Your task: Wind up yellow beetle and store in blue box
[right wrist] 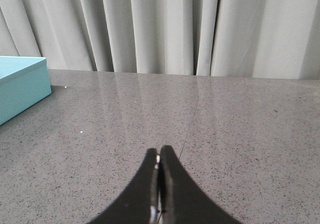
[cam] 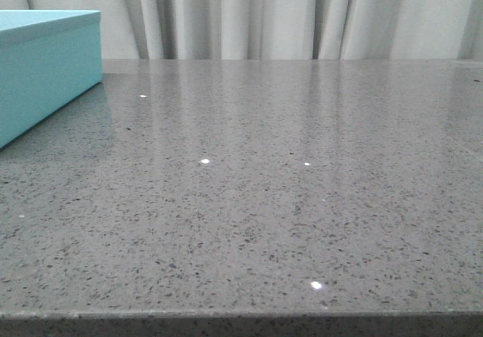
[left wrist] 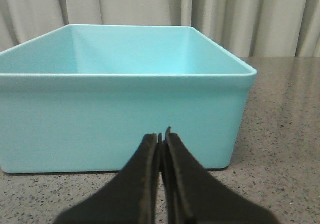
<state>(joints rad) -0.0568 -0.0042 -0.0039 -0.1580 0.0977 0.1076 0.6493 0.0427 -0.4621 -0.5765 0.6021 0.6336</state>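
The blue box (cam: 45,69) stands on the tabletop (cam: 264,201) at the far left, cut off by the edge of the front view. Curtains (cam: 287,13) hang behind the tabletop's far edge, across its whole width. The left gripper (left wrist: 161,139) sits low over the tabletop just before the near wall of the box, somewhat right of that wall's middle; whether it touches the wall is hard to tell. The right gripper (right wrist: 158,156) sits low over the tabletop well to the right of the box, which lies ahead and to its left.
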